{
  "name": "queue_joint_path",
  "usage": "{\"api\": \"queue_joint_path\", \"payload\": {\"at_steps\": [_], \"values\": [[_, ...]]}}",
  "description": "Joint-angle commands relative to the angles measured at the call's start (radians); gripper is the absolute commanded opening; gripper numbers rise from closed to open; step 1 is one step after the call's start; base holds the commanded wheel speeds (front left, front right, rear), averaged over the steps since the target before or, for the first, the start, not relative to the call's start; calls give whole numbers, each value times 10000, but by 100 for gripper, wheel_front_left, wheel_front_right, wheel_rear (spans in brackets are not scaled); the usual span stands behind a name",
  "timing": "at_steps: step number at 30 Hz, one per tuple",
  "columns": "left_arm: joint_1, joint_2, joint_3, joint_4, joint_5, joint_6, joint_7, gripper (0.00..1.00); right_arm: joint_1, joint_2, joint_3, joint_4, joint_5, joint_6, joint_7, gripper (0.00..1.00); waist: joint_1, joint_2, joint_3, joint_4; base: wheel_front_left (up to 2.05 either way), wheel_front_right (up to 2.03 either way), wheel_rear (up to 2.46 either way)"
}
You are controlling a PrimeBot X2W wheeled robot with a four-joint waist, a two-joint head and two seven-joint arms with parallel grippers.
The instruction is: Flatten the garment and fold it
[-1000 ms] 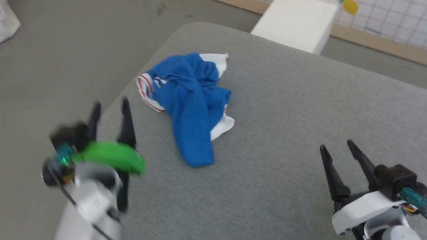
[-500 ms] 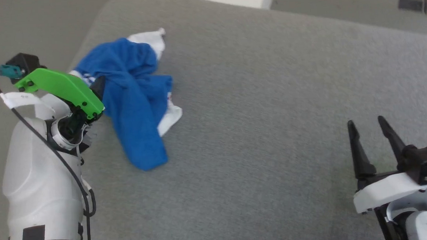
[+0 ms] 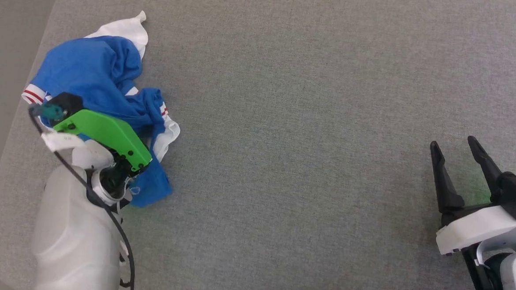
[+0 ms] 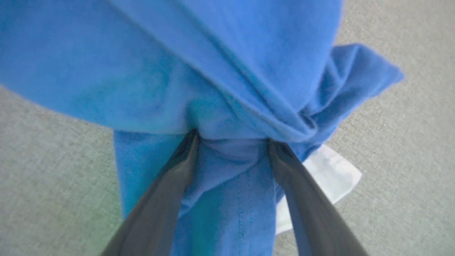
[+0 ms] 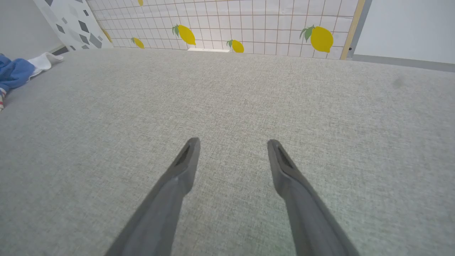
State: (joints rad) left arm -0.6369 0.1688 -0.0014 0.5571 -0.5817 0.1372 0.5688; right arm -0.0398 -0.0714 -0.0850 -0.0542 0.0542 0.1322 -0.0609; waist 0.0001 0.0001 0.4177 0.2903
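The setting is a home-like indoor room. A grey upholstered surface lies beneath the jaws of the right gripper; a lemon-printed tiled wall stands far ahead of them.

The garment lies bunched on the table, at its left side and close to the left edge. The left pincer is down on the heap's near end, with a fold of cloth between its two fingers. The right pincer sits at the near right over bare table, well apart from the garment (nothing lies between them). A wall stands behind the table's far edge.
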Motion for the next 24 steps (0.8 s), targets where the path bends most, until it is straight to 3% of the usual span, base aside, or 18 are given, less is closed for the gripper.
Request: {"api": "queue_joint_path", "payload": {"at_steps": [1, 7, 11, 18, 24], "values": [[365, -2, 23, 161, 162, -19, -582, 0, 11, -28, 23, -68, 51, -15, 23, 100, -1, -1, -46, 81, 0, 0, 0], [-182, 181, 382, -214, 270, -565, -2990, 0, 48, -11, 158, 82, 95, -15, -5, 100, -1, -1, -470, 288, 0, 0, 0], [-943, 581, 308, -762, 584, -976, -3980, 0, -12, 76, 324, 411, 215, -15, -165, 100, -1, -1, -1016, 224, 0, 0, 0], [-2621, 971, -448, -1905, 1021, -1786, -4037, 0, -112, 194, 422, 1127, 439, -15, -573, 100, -1, -1, -2055, -335, 0, 0, 0], [-3978, 480, -1306, -2694, 802, -2343, -3806, 0, -174, 208, 489, 1797, 984, -15, -974, 100, -1, -1, -2798, -1273, 0, 0, 0]]}}
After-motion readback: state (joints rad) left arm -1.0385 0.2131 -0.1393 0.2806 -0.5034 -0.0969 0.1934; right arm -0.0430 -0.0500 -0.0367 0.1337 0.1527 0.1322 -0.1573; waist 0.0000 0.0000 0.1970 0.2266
